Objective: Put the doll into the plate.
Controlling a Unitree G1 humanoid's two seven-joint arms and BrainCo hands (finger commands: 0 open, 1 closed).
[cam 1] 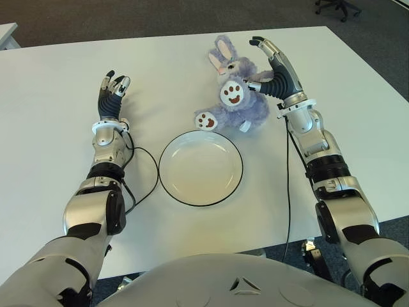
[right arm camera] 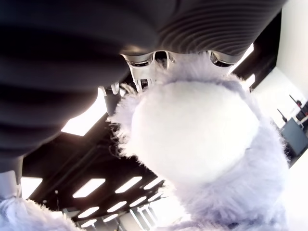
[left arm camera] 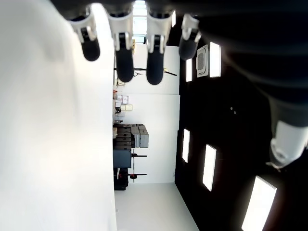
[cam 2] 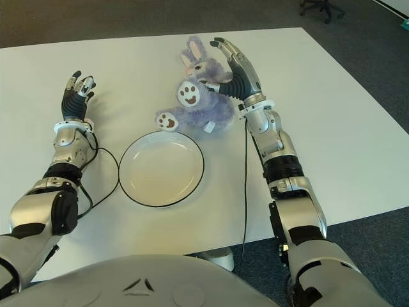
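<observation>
A lilac plush rabbit doll (cam 1: 233, 96) with white paw soles lies on the white table (cam 1: 51, 96), just behind the empty white plate (cam 1: 200, 167) with a dark rim. My right hand (cam 1: 271, 67) stands at the doll's right side, palm against its body and fingers stretched upward, not closed around it. In the right wrist view the doll's fur (right arm camera: 192, 130) fills the space right at the palm. My left hand (cam 1: 112, 89) shows to the left of the plate, its fingers (left arm camera: 124, 53) spread and holding nothing.
A thin black cable (cam 1: 144, 179) runs from my left forearm along the plate's left side, another along my right arm. The table's far edge borders grey carpet, where an office chair base (cam 1: 335, 7) stands at the back right.
</observation>
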